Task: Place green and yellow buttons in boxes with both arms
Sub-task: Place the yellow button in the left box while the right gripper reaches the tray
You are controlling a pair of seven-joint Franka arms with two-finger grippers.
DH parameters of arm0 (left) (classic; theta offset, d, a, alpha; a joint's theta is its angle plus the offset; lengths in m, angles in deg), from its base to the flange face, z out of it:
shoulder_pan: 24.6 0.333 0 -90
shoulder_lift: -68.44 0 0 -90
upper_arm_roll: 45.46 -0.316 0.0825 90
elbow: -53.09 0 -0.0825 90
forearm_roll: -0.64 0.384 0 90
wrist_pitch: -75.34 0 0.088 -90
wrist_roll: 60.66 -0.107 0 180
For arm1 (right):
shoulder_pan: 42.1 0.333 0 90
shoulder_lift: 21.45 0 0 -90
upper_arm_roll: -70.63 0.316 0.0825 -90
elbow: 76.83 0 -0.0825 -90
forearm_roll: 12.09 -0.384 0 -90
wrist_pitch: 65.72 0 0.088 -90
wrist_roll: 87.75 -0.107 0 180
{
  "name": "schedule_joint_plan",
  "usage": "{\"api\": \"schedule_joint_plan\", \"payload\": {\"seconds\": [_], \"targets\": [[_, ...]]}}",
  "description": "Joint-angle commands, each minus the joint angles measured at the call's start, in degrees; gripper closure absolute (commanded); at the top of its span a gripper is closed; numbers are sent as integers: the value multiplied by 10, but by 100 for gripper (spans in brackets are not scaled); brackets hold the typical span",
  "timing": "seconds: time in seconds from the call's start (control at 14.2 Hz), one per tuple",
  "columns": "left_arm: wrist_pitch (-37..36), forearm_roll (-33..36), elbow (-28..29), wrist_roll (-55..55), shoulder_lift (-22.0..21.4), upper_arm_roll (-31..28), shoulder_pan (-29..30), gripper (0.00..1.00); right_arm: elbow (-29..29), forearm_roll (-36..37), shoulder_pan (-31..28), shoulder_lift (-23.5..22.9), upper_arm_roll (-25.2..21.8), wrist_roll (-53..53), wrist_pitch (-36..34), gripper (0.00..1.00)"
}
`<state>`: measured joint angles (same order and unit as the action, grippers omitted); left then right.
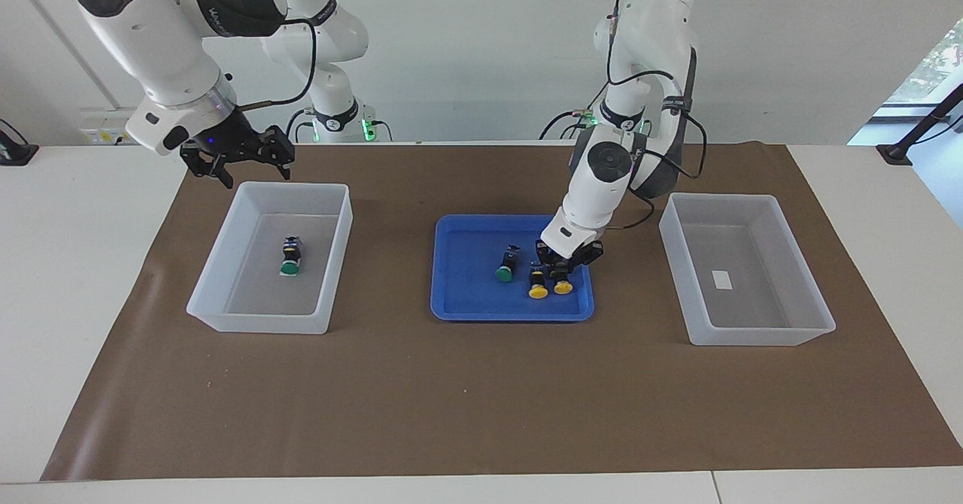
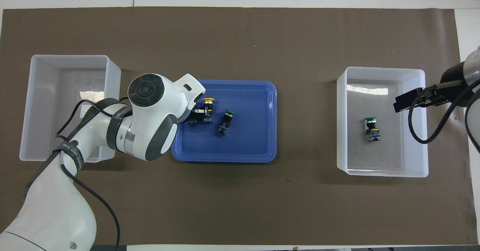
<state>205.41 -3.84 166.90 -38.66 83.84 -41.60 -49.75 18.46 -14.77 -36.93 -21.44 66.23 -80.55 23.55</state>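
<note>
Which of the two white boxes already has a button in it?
The box at the right arm's end holds one green button. The box at the left arm's end shows only its white label; the other three buttons are in the blue tray.

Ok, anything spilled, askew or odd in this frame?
Nothing stands out. One green button lies in the box at the right arm's end; the other green button and two yellow buttons lie in the blue tray.
</note>
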Motion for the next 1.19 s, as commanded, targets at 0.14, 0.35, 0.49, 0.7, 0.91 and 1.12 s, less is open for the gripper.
{"api": "schedule_joint_plan", "payload": {"seconds": [0.14, 0.35, 0.49, 0.7, 0.91, 1.12], "targets": [[-247, -19, -135, -4, -87, -15, 60, 100, 7, 9, 2, 4, 3, -10, 12, 0], [-283, -20, -128, -145, -125, -16, 183, 100, 4, 7, 50, -5, 11, -64, 52, 0], [-270, -20, -102, -249, -128, -16, 263, 100, -5, 1, 127, -35, 11, -188, 80, 0], [-115, -19, 12, -333, -123, -19, 311, 100, -58, 0, 226, -112, 11, -335, 136, 0], [-29, -19, 86, -363, -120, -19, 328, 100, -54, 0, 294, -184, 11, -424, 250, 0], [-47, -17, 77, -364, -121, -19, 320, 0, -88, 15, 355, -276, 11, -491, 303, 0]]}}
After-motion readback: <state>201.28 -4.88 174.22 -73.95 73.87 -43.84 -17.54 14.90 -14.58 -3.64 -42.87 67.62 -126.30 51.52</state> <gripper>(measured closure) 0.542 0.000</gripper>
